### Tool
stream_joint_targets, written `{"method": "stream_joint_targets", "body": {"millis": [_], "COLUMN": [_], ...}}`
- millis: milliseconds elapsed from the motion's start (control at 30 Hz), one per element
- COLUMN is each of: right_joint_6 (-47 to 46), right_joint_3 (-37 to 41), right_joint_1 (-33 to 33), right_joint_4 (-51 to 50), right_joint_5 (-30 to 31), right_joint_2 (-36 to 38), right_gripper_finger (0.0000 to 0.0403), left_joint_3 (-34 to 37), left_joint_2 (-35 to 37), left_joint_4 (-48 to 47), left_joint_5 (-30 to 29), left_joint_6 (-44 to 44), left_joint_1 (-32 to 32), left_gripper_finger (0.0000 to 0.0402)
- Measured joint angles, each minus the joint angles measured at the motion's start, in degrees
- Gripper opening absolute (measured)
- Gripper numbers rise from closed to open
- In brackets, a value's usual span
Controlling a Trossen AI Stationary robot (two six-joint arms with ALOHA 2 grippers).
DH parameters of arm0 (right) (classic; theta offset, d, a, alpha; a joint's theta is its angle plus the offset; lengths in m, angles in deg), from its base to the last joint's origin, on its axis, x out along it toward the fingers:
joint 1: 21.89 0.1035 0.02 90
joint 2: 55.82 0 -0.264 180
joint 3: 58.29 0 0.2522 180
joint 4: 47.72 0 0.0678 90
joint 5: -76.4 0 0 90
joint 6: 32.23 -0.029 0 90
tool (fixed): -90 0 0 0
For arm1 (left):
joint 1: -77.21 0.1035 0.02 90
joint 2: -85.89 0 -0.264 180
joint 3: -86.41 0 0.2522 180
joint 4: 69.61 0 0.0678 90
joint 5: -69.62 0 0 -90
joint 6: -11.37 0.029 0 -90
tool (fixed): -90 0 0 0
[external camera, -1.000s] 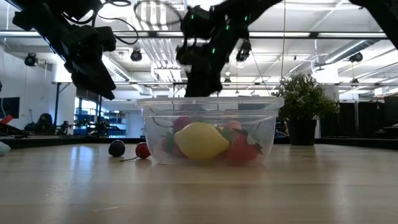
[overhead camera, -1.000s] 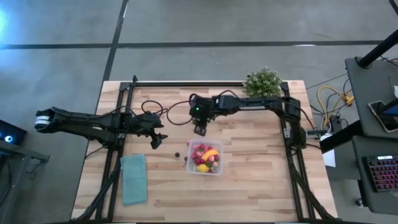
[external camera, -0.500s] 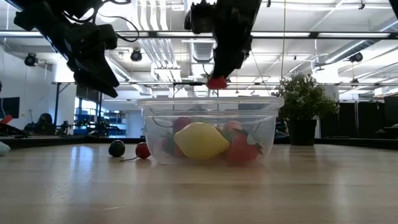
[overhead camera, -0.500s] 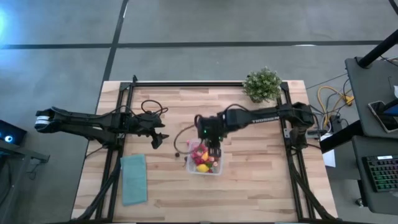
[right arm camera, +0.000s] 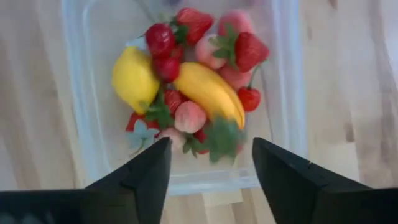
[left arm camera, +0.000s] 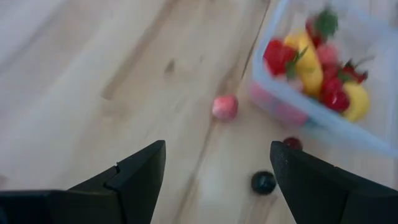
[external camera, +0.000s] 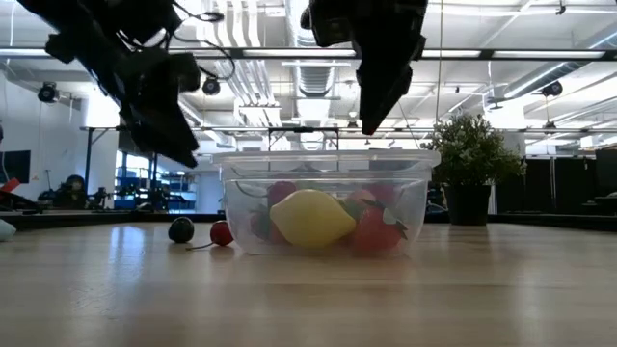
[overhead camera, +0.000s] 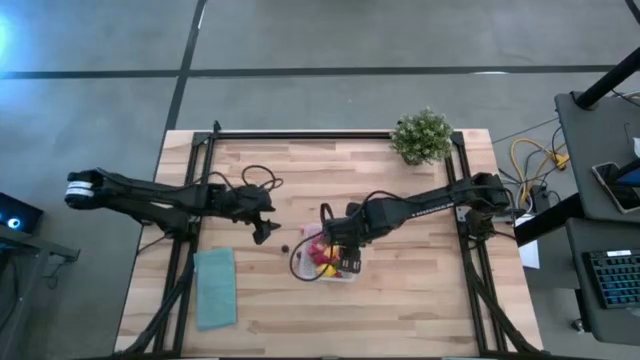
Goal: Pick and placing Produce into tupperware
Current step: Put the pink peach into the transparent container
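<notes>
The clear tupperware (overhead camera: pixel 312 272) stands mid-table, filled with toy produce: a lemon (right arm camera: pixel 132 78), a banana (right arm camera: pixel 208 93) and strawberries (right arm camera: pixel 249 50). My right gripper (right arm camera: pixel 211 143) hangs open just above it, holding nothing. My left gripper (left arm camera: pixel 217 149) hovers open to the left of the tupperware (left arm camera: pixel 323 124), above three loose fruits lying on the wood: a pink berry (left arm camera: pixel 224 107), a red one (left arm camera: pixel 292 143) and a dark one (left arm camera: pixel 263 182). The low view shows the dark berry (external camera: pixel 180 229) and the red berry (external camera: pixel 222 232) beside the tupperware (external camera: pixel 328 169).
A folded teal cloth (overhead camera: pixel 215 287) lies near the table's left near corner. A green potted plant (overhead camera: pixel 422 135) stands at the far right. A black frame (overhead camera: pixel 300 135) runs along the table's sides. A dark cable (overhead camera: pixel 300 262) loops beside the tupperware.
My right gripper has swung from beyond the tupperware's far side toward the near edge, over the container. Half a second ago a red berry sat between its fingertips; now it does not. My left gripper has moved right and toward the near edge, closer to the loose berries.
</notes>
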State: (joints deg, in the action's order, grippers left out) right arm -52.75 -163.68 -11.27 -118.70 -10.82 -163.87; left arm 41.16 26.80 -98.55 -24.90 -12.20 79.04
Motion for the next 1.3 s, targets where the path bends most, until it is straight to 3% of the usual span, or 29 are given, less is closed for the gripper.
{"method": "stream_joint_targets", "body": {"millis": [233, 567, 833, 933, 1033, 1133, 1300], "right_joint_6": [-14.5, -24.8, -19.1, -21.1, -23.1, -23.8, -23.3], "right_joint_3": [-1.7, -8.0, -11.4, -7.0, 0.8, 10.3, 25.2], "right_joint_1": [-0.3, -1.2, 0.7, 1.9, 2.8, 2.5, 1.0], "right_joint_4": [0.9, 0.4, 6.0, 6.9, 14.4, 28.3, 48.7], "right_joint_5": [1.9, 2.3, 1.0, 1.4, 0.6, -3.1, -2.9], "right_joint_2": [0.0, 0.0, 1.5, 4.6, 9.3, 15.6, 25.1], "right_gripper_finger": [0.0256, 0.0263, 0.0267, 0.027, 0.0268, 0.0264, 0.0265], "left_joint_3": [-0.3, -2.6, -2.6, -2.6, -2.1, -1.7, -1.6], "left_joint_2": [-8.0, -11.7, -10.3, -10.1, -10.1, -10.1, -10.8], "left_joint_4": [0.1, 0.4, 0.8, 0.8, 1.0, 1.3, 4.9], "left_joint_5": [2.4, 4.3, 4.3, 4.3, 4.4, 4.4, 4.4], "left_joint_6": [6.5, 15.5, 17.0, 17.0, 17.0, 18.1, 22.4], "left_joint_1": [0.1, 0.0, 0.0, 0.1, 0.0, 0.1, 0.1], "left_gripper_finger": [0.0274, 0.0274, 0.0274, 0.0274, 0.0274, 0.0274, 0.0274]}}
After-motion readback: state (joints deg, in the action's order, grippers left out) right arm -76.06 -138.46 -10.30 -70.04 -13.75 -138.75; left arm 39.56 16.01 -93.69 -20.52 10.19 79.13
